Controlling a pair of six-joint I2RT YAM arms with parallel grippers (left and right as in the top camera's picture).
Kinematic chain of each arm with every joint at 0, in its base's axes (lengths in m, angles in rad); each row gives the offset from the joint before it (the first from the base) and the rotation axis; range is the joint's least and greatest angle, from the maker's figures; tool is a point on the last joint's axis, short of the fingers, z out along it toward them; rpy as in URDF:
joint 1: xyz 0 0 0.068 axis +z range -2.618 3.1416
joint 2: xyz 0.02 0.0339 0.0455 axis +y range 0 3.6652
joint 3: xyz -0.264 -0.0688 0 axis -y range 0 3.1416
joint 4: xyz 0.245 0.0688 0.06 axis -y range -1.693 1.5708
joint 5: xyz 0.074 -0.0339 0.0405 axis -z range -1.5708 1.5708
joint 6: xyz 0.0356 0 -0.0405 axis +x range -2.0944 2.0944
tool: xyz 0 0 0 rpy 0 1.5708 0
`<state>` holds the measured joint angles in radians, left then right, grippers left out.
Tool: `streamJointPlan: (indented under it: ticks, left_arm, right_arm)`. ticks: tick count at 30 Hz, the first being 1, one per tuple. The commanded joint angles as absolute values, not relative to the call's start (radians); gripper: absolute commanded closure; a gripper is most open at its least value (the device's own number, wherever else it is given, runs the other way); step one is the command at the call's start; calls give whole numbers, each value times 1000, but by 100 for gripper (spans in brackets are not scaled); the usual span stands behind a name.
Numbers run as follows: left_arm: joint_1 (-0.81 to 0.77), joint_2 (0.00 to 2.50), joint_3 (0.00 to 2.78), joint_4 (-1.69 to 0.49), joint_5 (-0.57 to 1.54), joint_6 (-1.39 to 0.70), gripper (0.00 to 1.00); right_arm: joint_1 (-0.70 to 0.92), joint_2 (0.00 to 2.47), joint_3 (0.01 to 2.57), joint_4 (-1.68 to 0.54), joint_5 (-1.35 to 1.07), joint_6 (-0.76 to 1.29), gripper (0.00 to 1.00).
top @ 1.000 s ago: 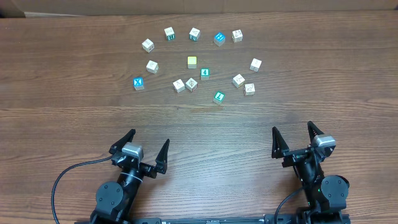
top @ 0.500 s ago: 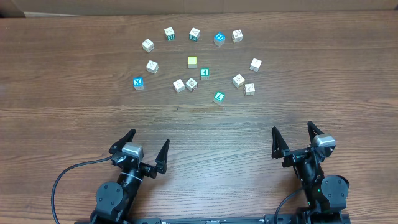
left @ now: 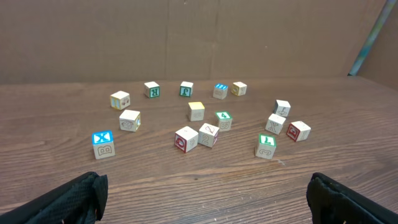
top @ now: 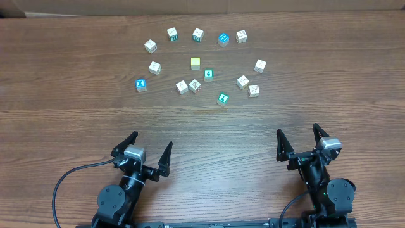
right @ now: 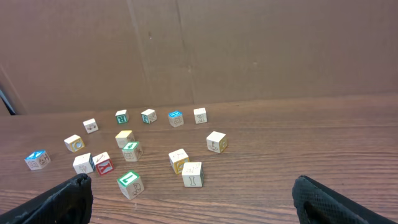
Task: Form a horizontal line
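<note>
Small cubes lie scattered at the far middle of the table; no straight row shows. A pale yellow cube [top: 195, 63] sits in the middle of the group, also in the left wrist view [left: 196, 111] and the right wrist view [right: 124, 138]. Two whitish cubes [top: 182, 87] [top: 195, 85] touch just in front of it. Other whitish cubes lie at the left [top: 155, 67] and right [top: 243, 81] [top: 254, 90]. My left gripper [top: 152, 140] and right gripper [top: 297, 130] are open and empty near the front edge, far from the cubes.
Blue-faced cubes [top: 141, 84] [top: 223, 39] and teal-faced cubes [top: 208, 75] [top: 223, 98] lie among the others. More cubes form a loose arc at the back [top: 172, 33]. A brown cardboard wall [left: 186, 37] stands behind the table. Bare wood lies between the grippers and the cubes.
</note>
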<state>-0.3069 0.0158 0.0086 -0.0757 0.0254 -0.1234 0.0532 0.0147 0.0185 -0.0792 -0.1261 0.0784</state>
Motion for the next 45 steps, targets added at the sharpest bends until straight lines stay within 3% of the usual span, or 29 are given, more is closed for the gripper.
streamJointPlan:
  ticks: [1, 14, 30, 38, 45]
  left_arm:
    - [-302, 5, 5, -73, 25, -127, 1]
    - [-302, 5, 25, -49, 72, -128, 0]
    - [-302, 31, 377, -279, 72, -139, 0]
    - [-302, 210, 610, -367, 103, -138, 1]
    - [-302, 512, 915, -532, 186, -134, 0]
  right_arm:
    - [58, 3, 8, -74, -121, 81, 0]
    - [58, 3, 8, -74, -121, 81, 0]
    - [58, 3, 8, -74, -121, 81, 0]
    - [58, 3, 8, -74, -121, 81, 0]
    - [58, 3, 8, -74, -121, 81, 0]
